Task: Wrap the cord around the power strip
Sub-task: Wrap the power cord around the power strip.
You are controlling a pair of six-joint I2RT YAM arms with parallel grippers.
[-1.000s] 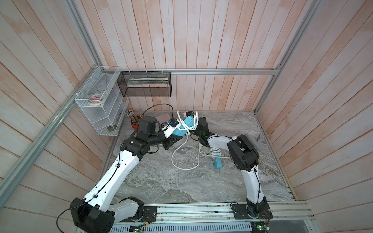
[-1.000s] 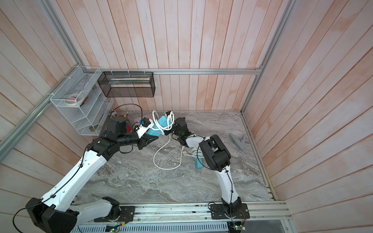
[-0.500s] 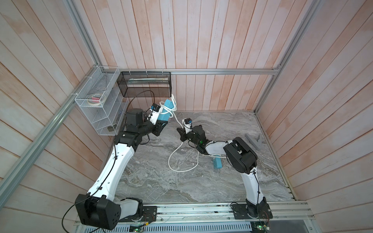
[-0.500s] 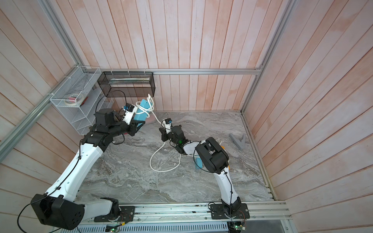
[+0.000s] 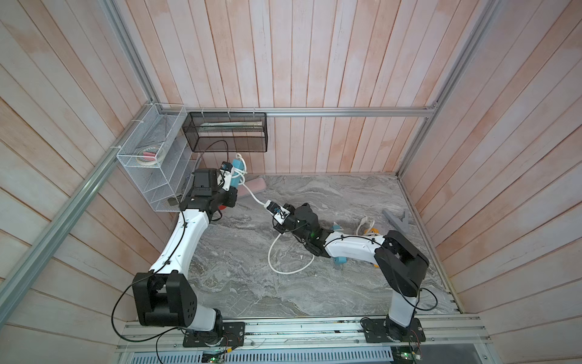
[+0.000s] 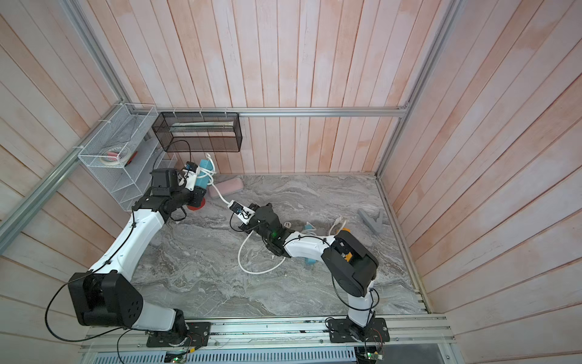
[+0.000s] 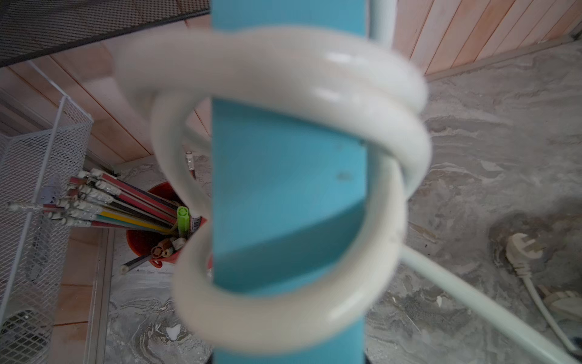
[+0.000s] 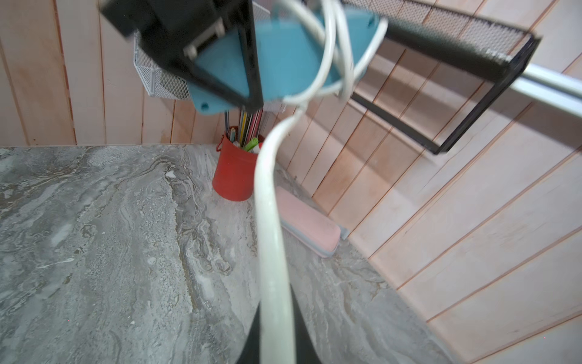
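The left jaws are closed on the lower end of the blue power strip (image 5: 236,172), which stands almost upright in the air at the back left corner, beside the black mesh basket (image 5: 226,132) and above the red pencil cup (image 8: 234,179). The white cord (image 7: 283,78) goes around the strip in a few loose turns. From there it runs down tight to the right jaws, which pinch it above the worktop (image 5: 315,299); the rest lies on the worktop in a curve
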